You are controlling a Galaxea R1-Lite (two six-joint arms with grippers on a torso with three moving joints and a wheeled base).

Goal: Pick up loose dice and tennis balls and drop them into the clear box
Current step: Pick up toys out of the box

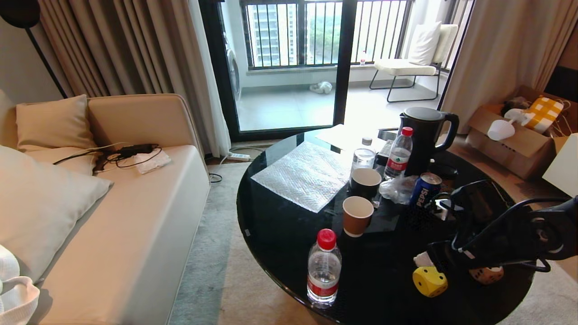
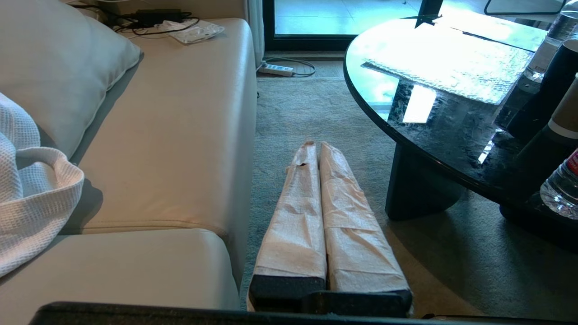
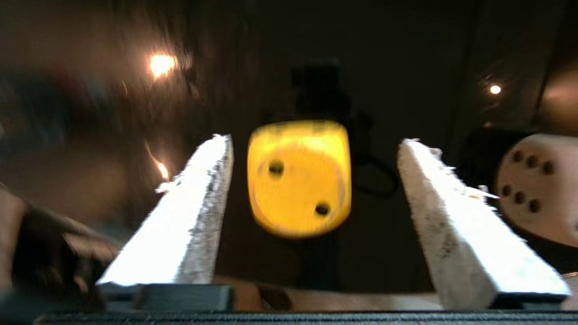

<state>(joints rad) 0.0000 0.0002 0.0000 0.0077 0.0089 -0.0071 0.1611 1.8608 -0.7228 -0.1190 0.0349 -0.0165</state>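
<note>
right pincer (image 3: pixel 311 149) spread wide, low over the near right edge of the round black surface (image 1: pixel 289 225). yellow die (image 3: pixel 299 178) sits between its white-wrapped fingers (image 3: pixel 198 203), touching neither, two-pip face toward the wrist camera. tan die (image 3: pixel 537 185) just beside, outside the other finger, six pips showing. in the head view the yellow die (image 1: pixel 430 281) and tan die (image 1: pixel 487 274) lie under the dark right arm. left pincer (image 2: pixel 316 149) closed, fingers pressed together, parked above the carpet between sofa (image 2: pixel 171 135) and surface.
</note>
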